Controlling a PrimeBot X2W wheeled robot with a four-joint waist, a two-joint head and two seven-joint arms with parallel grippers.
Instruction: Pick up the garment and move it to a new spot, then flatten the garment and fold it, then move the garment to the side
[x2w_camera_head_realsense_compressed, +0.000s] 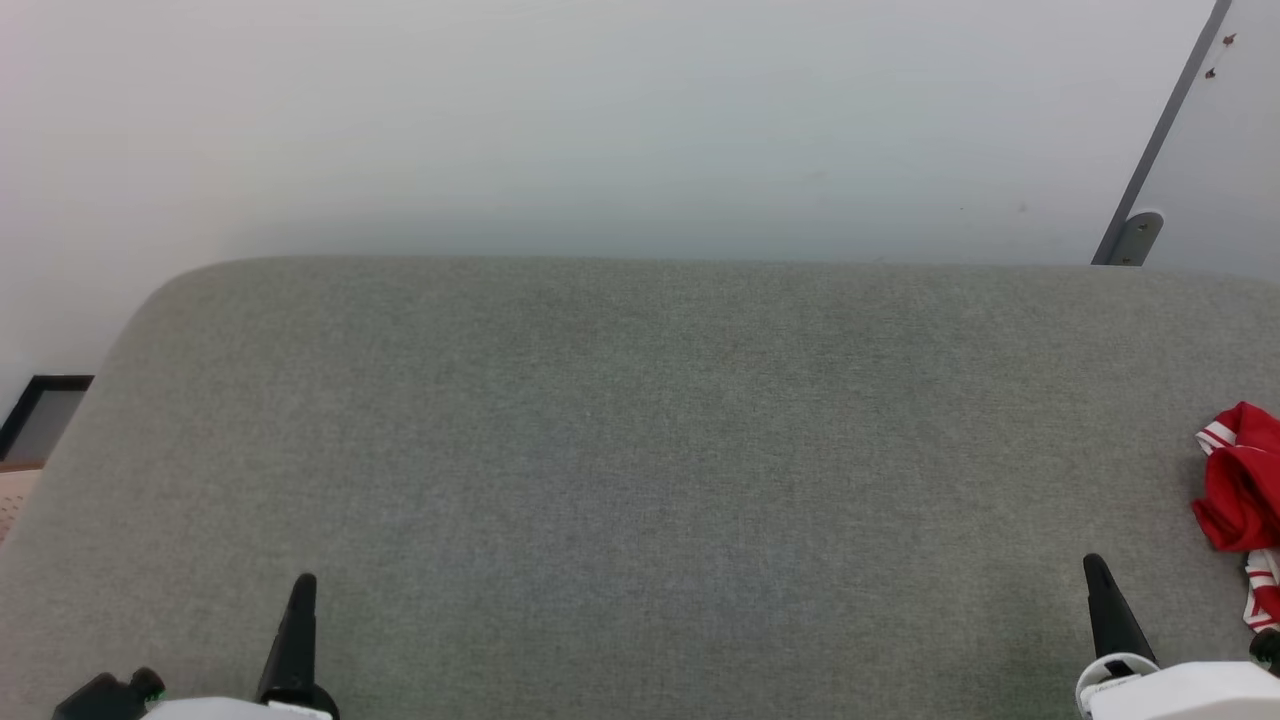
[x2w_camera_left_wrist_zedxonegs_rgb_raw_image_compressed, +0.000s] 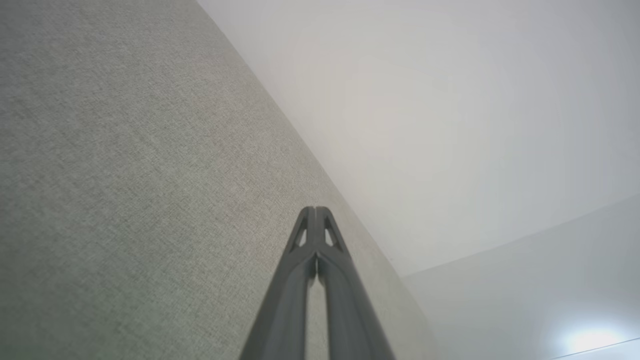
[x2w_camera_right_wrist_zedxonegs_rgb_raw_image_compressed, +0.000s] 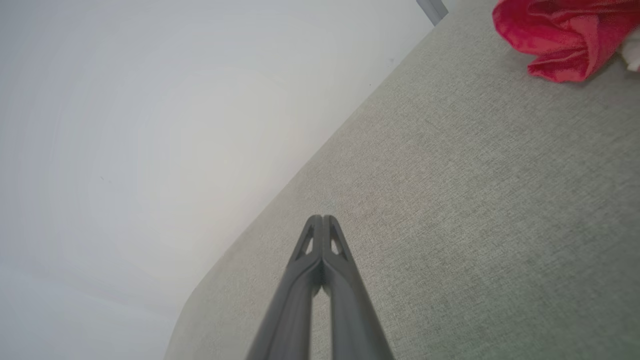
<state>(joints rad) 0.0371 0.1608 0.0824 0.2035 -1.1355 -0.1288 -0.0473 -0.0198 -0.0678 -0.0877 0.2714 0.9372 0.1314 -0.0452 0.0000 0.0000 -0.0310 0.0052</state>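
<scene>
The garment (x2w_camera_head_realsense_compressed: 1242, 490), bright red with red-and-white striped trim, lies bunched at the far right edge of the grey padded surface (x2w_camera_head_realsense_compressed: 640, 450), partly cut off by the frame. In the right wrist view the garment (x2w_camera_right_wrist_zedxonegs_rgb_raw_image_compressed: 560, 35) sits at the top right corner. My right gripper (x2w_camera_head_realsense_compressed: 1092, 565) is shut and empty, a short way to the left of the garment and nearer the front; its tips (x2w_camera_right_wrist_zedxonegs_rgb_raw_image_compressed: 322, 218) press together. My left gripper (x2w_camera_head_realsense_compressed: 304, 582) rests at the lower left, far from the garment, also shut with nothing in it (x2w_camera_left_wrist_zedxonegs_rgb_raw_image_compressed: 315, 209).
A pale wall rises behind the surface's back edge. A grey slanted post (x2w_camera_head_realsense_compressed: 1150, 170) with a bracket stands at the back right. A dark frame (x2w_camera_head_realsense_compressed: 40, 410) shows beyond the rounded left corner.
</scene>
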